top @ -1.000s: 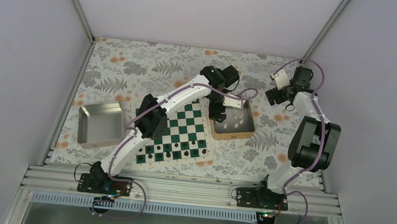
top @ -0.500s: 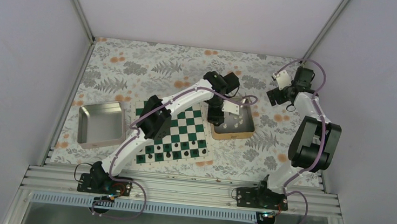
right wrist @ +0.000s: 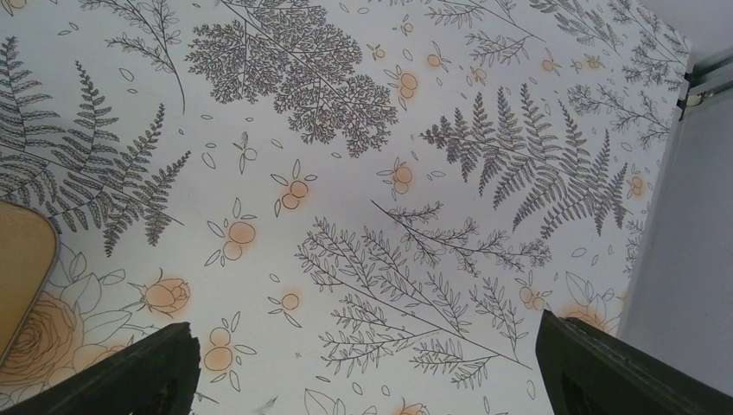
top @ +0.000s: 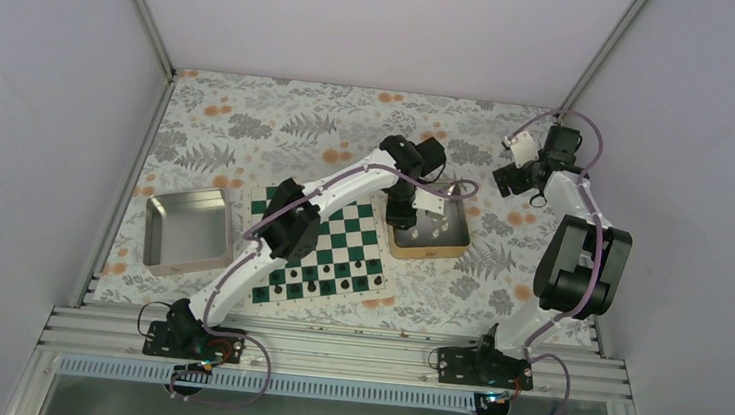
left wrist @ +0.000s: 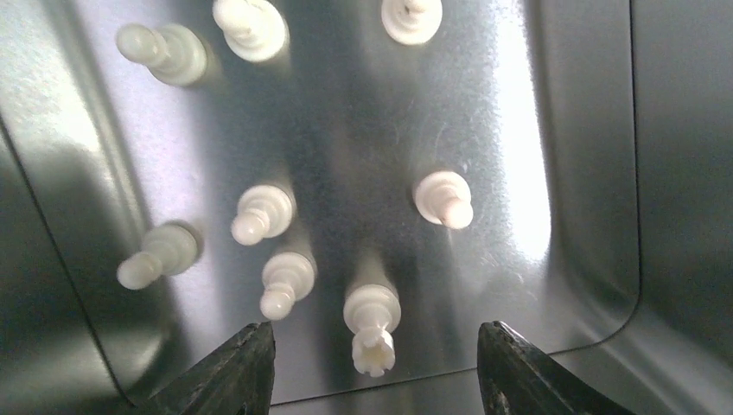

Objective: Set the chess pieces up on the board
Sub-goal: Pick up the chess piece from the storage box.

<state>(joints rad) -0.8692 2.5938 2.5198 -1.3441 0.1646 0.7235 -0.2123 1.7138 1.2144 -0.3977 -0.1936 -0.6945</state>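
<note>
Pieces (left wrist: pixel 264 212): cream plastic, prob. light, hard, slick; narrow stems on round bases, so tippy. Eight seen upright in tin (left wrist: pixel 588 173).
Rook (left wrist: pixel 372 327): upright by tin's wall, a smaller piece just beside it.
Hold: best at the waist under the crown, I'd judge. The crown could slip and the base sits too low.
L gripper (left wrist: pixel 373 346): spread, jaws either side of rook w/o touching, nothing pinched.
L arm: stretched over board (top: pixel 340 240), wrist pointing down into tin, just off board's far right corner.
R gripper (right wrist: pixel 365 324): spread wide, empty, over desk (right wrist: pixel 346 173).
R arm: folded up nr desk's right edge.
</note>
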